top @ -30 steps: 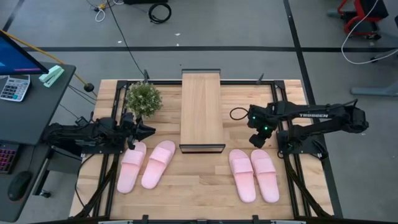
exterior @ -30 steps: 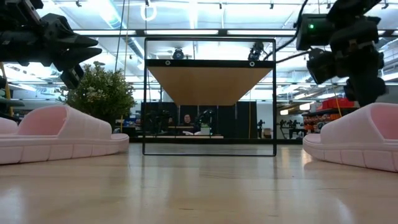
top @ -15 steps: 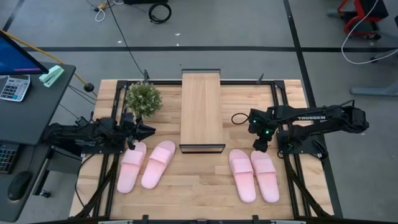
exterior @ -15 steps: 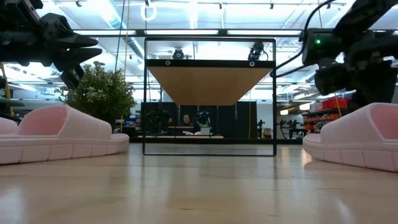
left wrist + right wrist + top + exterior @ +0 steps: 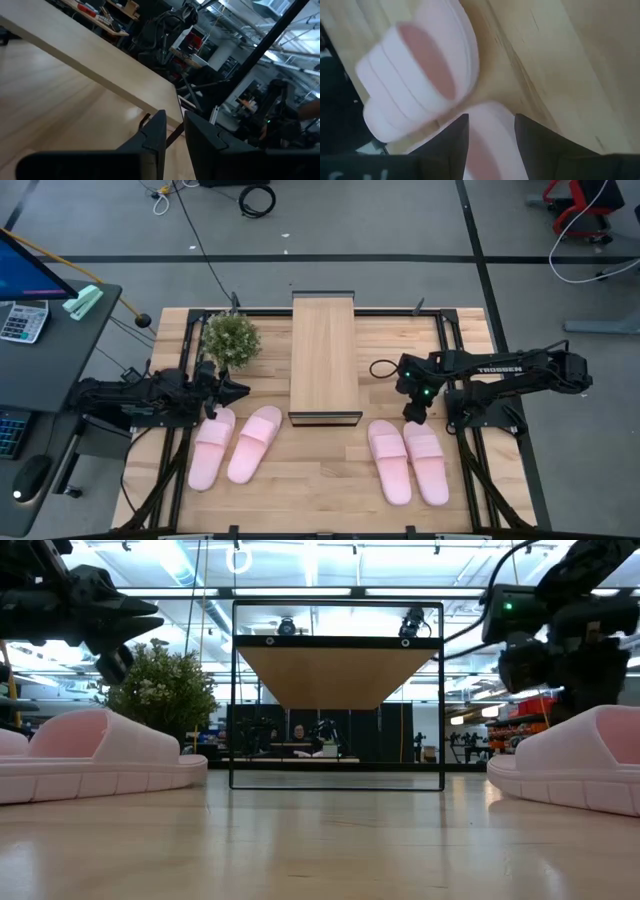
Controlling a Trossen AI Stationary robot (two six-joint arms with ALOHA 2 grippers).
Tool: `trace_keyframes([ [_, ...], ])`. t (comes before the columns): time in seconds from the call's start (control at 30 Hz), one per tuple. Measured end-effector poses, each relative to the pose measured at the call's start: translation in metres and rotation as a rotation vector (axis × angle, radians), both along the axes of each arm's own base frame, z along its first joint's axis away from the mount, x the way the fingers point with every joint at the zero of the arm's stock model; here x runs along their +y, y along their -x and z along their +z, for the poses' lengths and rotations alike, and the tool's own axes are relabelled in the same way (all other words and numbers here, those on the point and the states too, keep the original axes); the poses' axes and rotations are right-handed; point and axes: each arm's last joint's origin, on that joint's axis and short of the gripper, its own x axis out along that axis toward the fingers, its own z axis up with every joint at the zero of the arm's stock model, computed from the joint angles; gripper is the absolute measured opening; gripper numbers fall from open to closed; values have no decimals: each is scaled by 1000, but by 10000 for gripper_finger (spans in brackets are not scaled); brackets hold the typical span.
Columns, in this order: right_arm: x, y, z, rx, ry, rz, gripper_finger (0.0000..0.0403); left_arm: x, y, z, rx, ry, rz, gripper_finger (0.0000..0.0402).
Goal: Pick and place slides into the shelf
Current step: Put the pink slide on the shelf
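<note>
The right gripper hangs over the back ends of the right-hand pair of slides, its dark, flat-faced fingers parted with a clear gap between them and nothing in it; in the right wrist view the soft pink foam of a slide shows through that gap, and a second slide lies beyond with its wide ribbed strap arched over the footbed. The left gripper points toward the shelf from well above the back ends of the left-hand pair of slides; its angular black fingers stand close together with only a thin slit between them, gripping nothing.

All four slides lie flat on the pale, straight-grained wooden table, two side by side on each side, thick-soled and rounded. The shelf stands between the pairs toward the table's back edge: a long, smooth light-wood plank on a thin black metal frame, with nothing on top of it. A small bushy potted plant sits beside the shelf, near the left arm.
</note>
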Motion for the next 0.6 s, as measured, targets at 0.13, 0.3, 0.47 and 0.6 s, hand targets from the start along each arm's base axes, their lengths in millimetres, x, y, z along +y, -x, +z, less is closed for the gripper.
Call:
trace_keyframes([
  [0.13,-3,-9,3,-87,15,-31,164,0,0,0,-1,27,-2,80],
  [0.3,-5,-18,-3,-100,9,-48,164,0,0,0,-1,24,-1,74],
  [0.47,-5,-22,-14,-37,-41,-43,164,0,0,0,-1,24,-1,69],
  [0.6,-5,-19,-18,57,-82,-104,164,0,0,0,-1,22,-1,74],
])
